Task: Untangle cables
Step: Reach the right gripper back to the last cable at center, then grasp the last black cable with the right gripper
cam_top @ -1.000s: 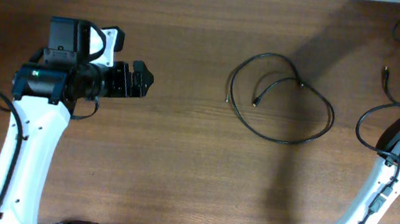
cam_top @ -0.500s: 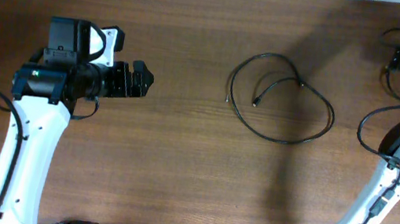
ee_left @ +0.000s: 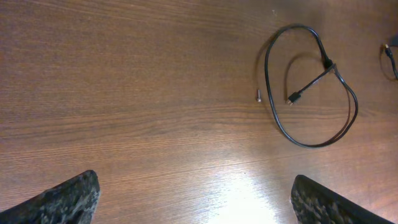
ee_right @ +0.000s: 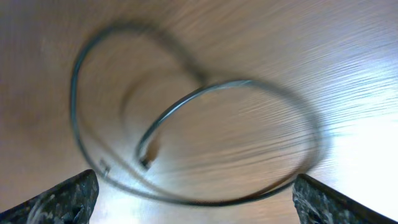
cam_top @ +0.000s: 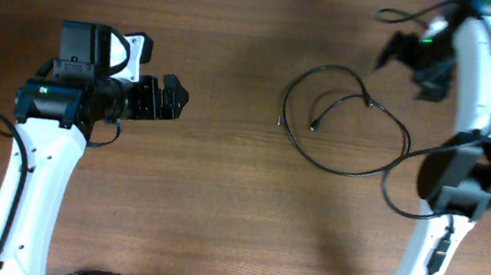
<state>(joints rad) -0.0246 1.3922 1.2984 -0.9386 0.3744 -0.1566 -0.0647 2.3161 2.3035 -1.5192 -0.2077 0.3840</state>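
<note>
Jaws of both grippers stand fully apart and hold nothing.

**Change.** One second ago the right arm was parked at the far right edge of the table, well apart from the work. It has since swung inward, and the right gripper now hangs near the upper right of the cable. The right wrist view is smeared by motion, so the swing may not be finished. The left arm has not moved.

**Cable position.** The cable lies flat near the middle of the table, right of centre, as one wide loop with one plug end inside and the other at its top right rim. The strand crosses itself near the top right. Its shape is unchanged.

**Meaning for the task.** No untangling of this loop has begun. The approach appears aimed at the crossing, which is the likely first pick point.

**Pose.**
- Right arm: extended forward over the far side of the table, with its wrist camera looking down on the loop.
- Left arm: extended forward, left gripper pointing right toward the cable, well apart from it.
</note>
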